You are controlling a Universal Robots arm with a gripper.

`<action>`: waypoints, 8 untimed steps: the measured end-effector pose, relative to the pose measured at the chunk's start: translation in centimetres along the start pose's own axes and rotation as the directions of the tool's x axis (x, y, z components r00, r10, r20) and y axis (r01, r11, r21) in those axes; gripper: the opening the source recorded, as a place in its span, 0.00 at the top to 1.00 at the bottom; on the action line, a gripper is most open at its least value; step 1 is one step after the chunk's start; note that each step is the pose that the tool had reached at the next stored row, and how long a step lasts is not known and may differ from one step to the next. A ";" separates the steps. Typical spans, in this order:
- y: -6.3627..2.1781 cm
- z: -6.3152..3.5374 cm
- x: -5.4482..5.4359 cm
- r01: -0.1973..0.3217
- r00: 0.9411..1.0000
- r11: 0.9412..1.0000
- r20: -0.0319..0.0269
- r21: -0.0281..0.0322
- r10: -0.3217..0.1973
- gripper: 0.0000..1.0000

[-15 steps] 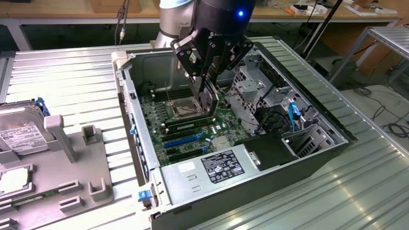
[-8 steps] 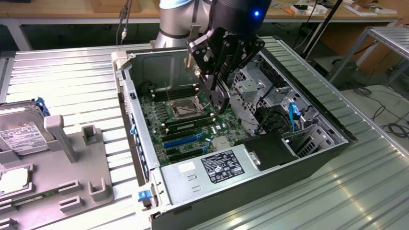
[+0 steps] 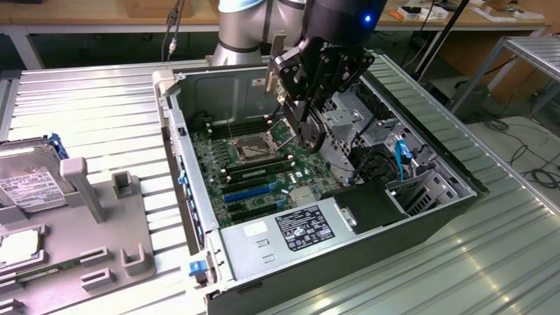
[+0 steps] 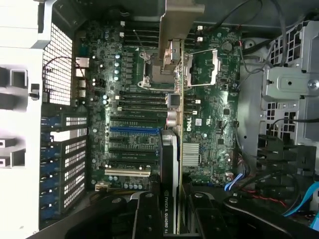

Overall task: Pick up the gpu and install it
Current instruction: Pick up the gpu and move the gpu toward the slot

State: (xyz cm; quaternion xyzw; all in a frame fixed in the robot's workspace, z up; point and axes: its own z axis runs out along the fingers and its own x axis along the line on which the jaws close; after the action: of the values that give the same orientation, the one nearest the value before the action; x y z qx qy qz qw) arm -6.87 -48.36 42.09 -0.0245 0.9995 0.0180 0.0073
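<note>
The gpu [image 4: 168, 159] is up in the air, held on edge in the claw [image 4: 172, 219]. Its dark face with the NVIDIA Quadro lettering sits between the 2 black fingers [image 4: 144, 216], and its silver bracket [image 4: 179, 22] is at the end away from them. The claw is closed on the card, gripping it by both flat sides. Below lies the green motherboard [image 3: 254, 161] inside the open computer case [image 3: 420, 216]. In the wrist view the card's edge runs straight across the processor socket [image 4: 149, 69] and on past the row of expansion slots, with the blue slot [image 4: 134, 129] just beside its line. The power supply [image 3: 293, 230] with its black label sits in the case's corner nearest the exterior camera. The case lies on its side on the ribbed metal table [image 3: 96, 111]. Over at the table's edge on the exterior view's left, well apart, a silver hard drive [image 3: 26, 180] rests in a grey parts holder [image 3: 105, 249].
</note>
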 end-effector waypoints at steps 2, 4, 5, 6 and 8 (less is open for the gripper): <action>-0.01 0.00 -0.3 0.000 1.000 1.000 0.000 0.000 0.000 0.73; -0.04 0.01 -0.9 0.000 1.000 1.000 0.000 0.000 0.000 0.73; -0.05 0.01 -1.2 0.000 1.000 1.000 -0.001 0.000 0.000 0.73; -0.08 0.02 -1.6 0.000 1.000 1.000 -0.001 0.000 0.000 0.73; -0.10 0.03 -2.1 0.000 1.000 1.000 -0.001 0.000 0.000 0.73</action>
State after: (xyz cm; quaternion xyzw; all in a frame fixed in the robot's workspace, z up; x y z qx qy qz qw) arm -4.81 -48.36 42.09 -0.0245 0.9995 0.0180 0.0067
